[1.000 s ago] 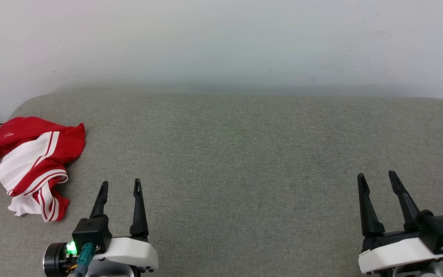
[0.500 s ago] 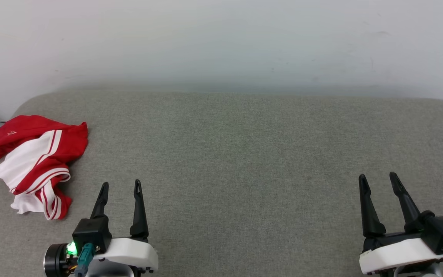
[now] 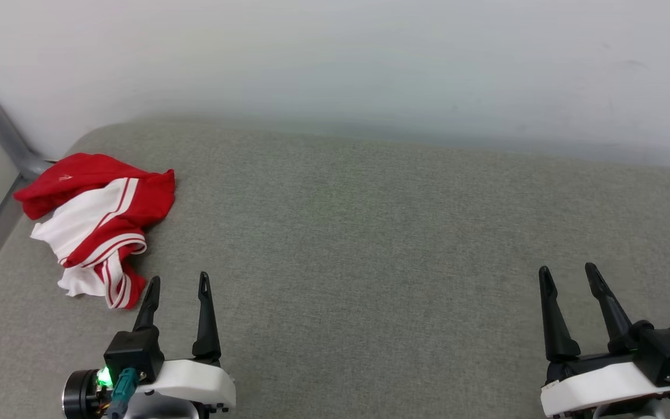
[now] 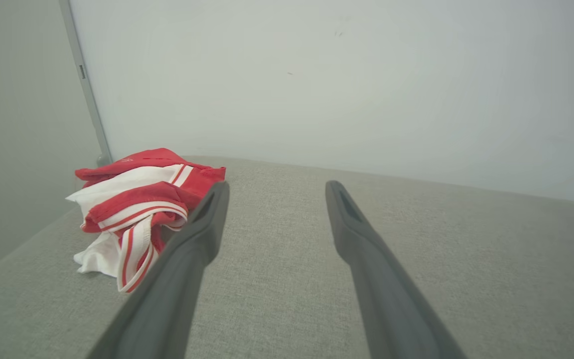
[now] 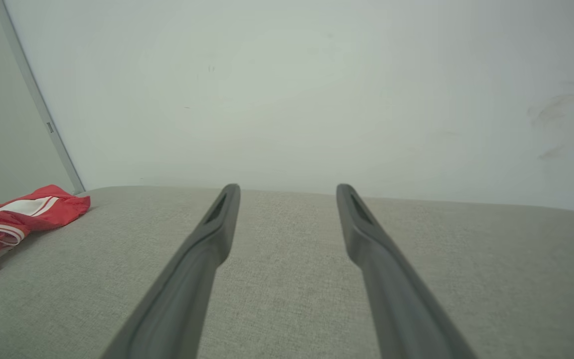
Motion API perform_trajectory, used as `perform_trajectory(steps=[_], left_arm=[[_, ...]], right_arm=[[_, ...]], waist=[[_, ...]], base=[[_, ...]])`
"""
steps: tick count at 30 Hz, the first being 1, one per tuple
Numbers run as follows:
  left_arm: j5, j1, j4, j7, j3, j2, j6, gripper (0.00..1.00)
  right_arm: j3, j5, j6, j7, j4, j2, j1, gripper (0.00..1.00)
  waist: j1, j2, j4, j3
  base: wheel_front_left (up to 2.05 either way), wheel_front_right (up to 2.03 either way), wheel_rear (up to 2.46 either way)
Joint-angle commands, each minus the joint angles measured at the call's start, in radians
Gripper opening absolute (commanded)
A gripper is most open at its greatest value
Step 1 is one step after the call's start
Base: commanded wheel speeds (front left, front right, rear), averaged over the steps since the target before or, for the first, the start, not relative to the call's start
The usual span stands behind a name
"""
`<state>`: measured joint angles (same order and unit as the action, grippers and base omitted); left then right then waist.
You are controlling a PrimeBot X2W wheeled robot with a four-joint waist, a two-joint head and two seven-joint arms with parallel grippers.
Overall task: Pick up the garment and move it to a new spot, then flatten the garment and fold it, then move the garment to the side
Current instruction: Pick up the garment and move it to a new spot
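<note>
Crumpled jersey (image 3: pixel 96 224) lies just up-left of the spread, empty left pincer (image 3: pixel 178 278), slanting toward it; the right pincer (image 3: pixel 567 268), also spread, is well apart.

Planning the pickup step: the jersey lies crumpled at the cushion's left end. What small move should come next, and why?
Probably reach the left gripper forward and slightly left onto the garment. It lies bunched on the grey cushion just beyond that gripper's tips, untouched; both grippers stand open and empty, the right gripper far off.
</note>
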<state>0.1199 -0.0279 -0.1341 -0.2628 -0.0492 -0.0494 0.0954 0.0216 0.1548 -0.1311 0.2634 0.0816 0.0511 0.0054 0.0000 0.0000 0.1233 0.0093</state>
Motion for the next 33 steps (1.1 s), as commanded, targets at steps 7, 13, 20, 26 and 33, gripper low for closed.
perform_trajectory(steps=[7, 13, 20, 26, 33], left_arm=[[0.005, 0.000, 0.003, -0.003, 0.016, -0.001, 0.000, 1.00], [0.010, 0.006, 0.001, -0.003, 0.020, -0.001, -0.003, 1.00], [0.015, 0.010, 0.001, -0.003, 0.031, -0.001, -0.002, 1.00], [0.021, 0.010, 0.003, -0.003, 0.040, -0.001, -0.001, 1.00], [0.023, 0.018, 0.002, -0.003, 0.046, -0.001, 0.000, 1.00]], right_arm=[[-0.005, 0.007, 0.001, 0.002, -0.002, -0.002, 0.013, 1.00], [-0.008, 0.009, 0.001, 0.002, -0.004, -0.002, 0.016, 1.00], [-0.014, 0.006, 0.001, 0.002, -0.007, -0.001, 0.016, 1.00], [-0.020, 0.001, 0.001, 0.002, -0.007, -0.002, 0.012, 1.00], [-0.022, 0.000, 0.001, 0.002, -0.006, -0.001, 0.010, 1.00]], waist=[[0.0000, 0.0000, 0.093, -0.002], [0.0000, 0.0000, 0.172, -0.001], [0.0000, 0.0000, 0.257, 0.002], [0.0000, 0.0000, 0.318, 0.006], [0.0000, 0.0000, 0.363, 0.008]], base=[[0.00, 0.00, 0.00], [0.00, 0.00, 0.00], [0.00, 0.00, 0.00], [0.00, 0.00, 0.00], [0.00, 0.00, 0.00]])
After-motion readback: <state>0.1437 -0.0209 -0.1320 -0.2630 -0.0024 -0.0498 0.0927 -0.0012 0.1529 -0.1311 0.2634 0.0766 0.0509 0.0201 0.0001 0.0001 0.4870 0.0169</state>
